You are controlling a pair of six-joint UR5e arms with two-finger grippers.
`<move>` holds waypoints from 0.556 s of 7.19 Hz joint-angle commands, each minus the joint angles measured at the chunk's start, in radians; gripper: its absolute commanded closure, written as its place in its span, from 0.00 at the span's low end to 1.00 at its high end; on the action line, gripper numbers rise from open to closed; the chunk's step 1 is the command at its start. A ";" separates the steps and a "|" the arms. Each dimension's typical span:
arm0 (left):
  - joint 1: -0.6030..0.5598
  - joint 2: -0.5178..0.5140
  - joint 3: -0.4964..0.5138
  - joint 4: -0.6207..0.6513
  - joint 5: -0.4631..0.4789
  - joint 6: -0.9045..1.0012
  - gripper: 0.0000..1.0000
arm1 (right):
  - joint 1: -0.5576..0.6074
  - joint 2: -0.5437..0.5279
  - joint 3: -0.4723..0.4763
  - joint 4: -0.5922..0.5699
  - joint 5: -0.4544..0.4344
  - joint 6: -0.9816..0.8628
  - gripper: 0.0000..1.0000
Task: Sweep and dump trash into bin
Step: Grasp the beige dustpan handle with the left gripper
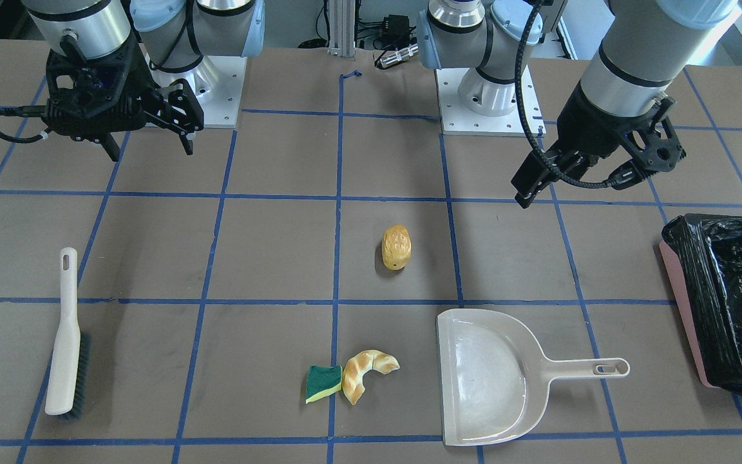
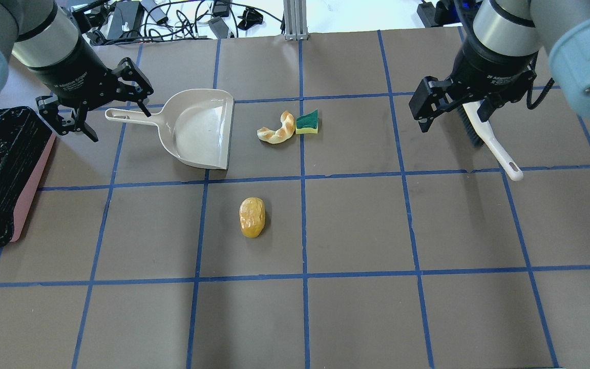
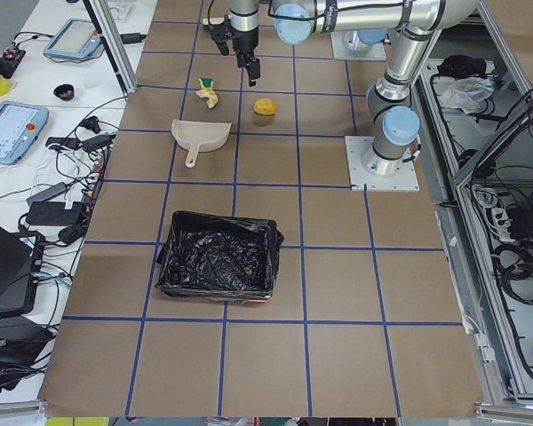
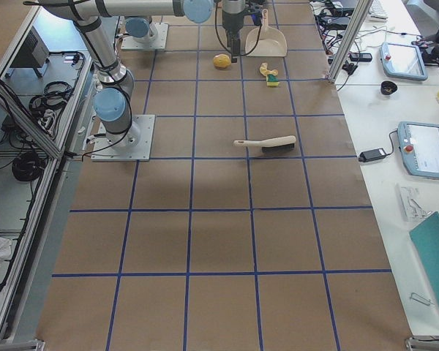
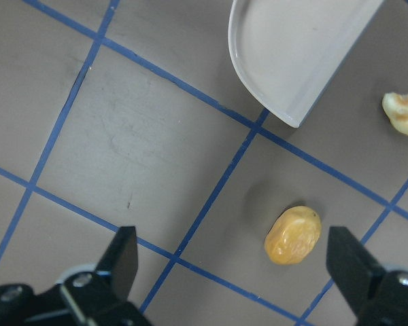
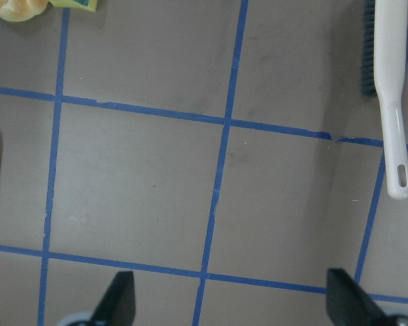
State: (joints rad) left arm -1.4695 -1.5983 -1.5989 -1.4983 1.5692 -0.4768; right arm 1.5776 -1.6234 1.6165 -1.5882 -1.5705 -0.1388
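Observation:
The golden-brown roll [image 1: 397, 247] lies mid-table and also shows in the left wrist view [image 5: 293, 236]. The tan croissant piece [image 1: 364, 374] touches the green-and-yellow sponge piece [image 1: 323, 383] beside the mouth of the beige dustpan [image 1: 484, 377]. The bin [image 1: 683, 309], pink with a black bag, sits at the table's left end [image 2: 31, 192]. My left gripper [image 2: 119, 125] hangs open and empty above bare table. My right gripper [image 2: 454, 120] hangs open and empty above bare table.
The white brush [image 1: 65, 335] lies flat, its handle toward the robot. The dustpan [image 2: 197, 128] lies flat with its handle toward the bin. Blue tape lines grid the brown table. Cables and gear lie beyond the far edge.

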 commanded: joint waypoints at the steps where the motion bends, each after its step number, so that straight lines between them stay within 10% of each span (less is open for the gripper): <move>1: 0.003 -0.050 -0.003 0.050 0.057 -0.254 0.00 | 0.001 -0.001 0.000 0.004 0.004 -0.001 0.00; 4: 0.012 -0.083 0.004 0.052 0.134 -0.614 0.00 | 0.001 0.003 0.003 -0.001 -0.002 0.005 0.00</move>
State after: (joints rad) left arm -1.4623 -1.6687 -1.6013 -1.4485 1.6452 -0.9511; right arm 1.5784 -1.6210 1.6189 -1.5874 -1.5711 -0.1383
